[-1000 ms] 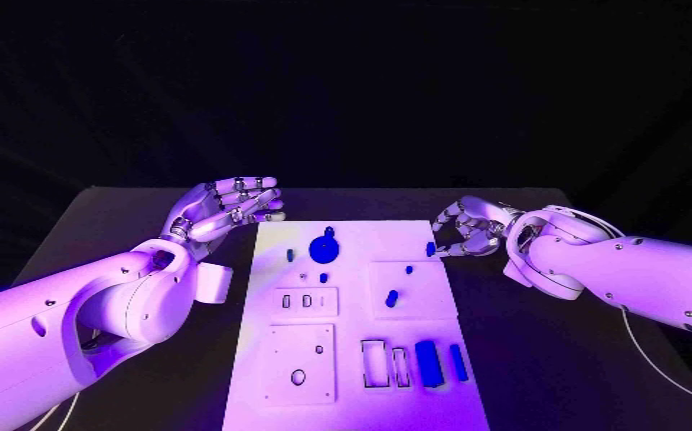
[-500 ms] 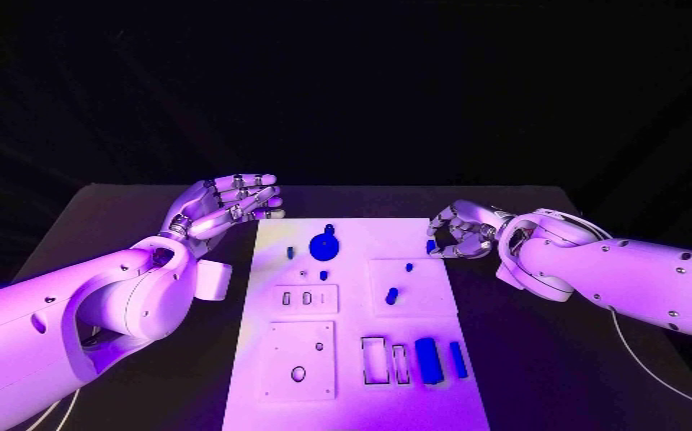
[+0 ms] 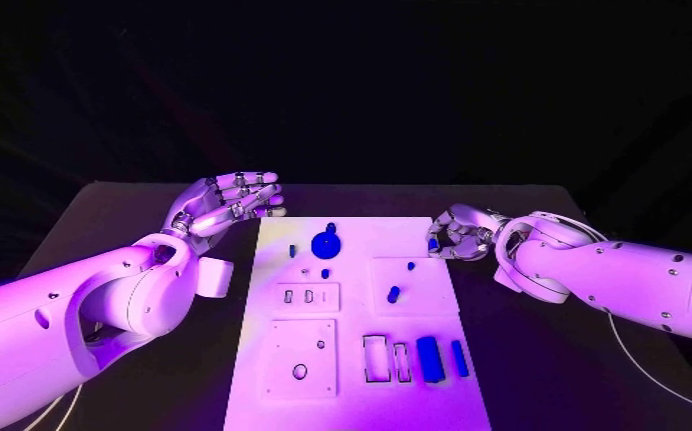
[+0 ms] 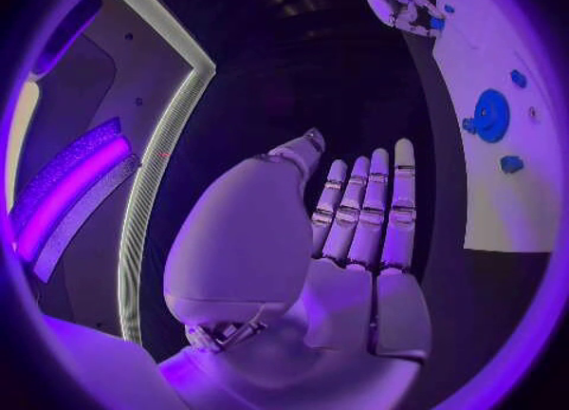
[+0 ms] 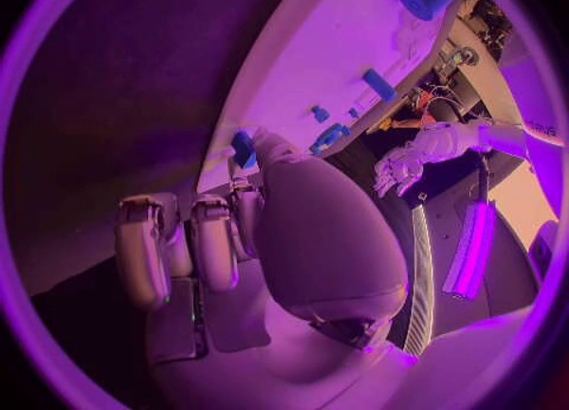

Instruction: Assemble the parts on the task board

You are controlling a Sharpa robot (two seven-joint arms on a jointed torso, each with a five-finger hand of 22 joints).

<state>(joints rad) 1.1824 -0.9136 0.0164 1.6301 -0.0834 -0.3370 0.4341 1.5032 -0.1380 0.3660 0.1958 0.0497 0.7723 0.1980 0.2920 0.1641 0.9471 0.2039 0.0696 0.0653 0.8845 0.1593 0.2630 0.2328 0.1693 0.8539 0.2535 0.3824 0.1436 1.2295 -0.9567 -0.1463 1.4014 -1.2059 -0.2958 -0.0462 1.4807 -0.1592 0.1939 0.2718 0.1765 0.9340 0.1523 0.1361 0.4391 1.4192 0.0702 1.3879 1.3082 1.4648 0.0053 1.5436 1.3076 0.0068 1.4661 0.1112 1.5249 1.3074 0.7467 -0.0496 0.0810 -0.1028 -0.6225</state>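
Pinching a small blue part in my right hand at the board's far right edge. Left hand hovers empty, fingers spread. Thin fingertip grip; part could slip off onto the table.

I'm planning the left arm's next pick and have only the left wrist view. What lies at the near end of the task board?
Observer: In the head view, two blue bars lie side by side near the task board's near right corner.
Operator: Any free slots by them?
Observer: Two open rectangular slots sit just left of the bars.
Operator: And the right hand?
Observer: In the right wrist view, the right hand has its fingertips at a small blue part by the board's edge. I cannot tell whether it grips the part.
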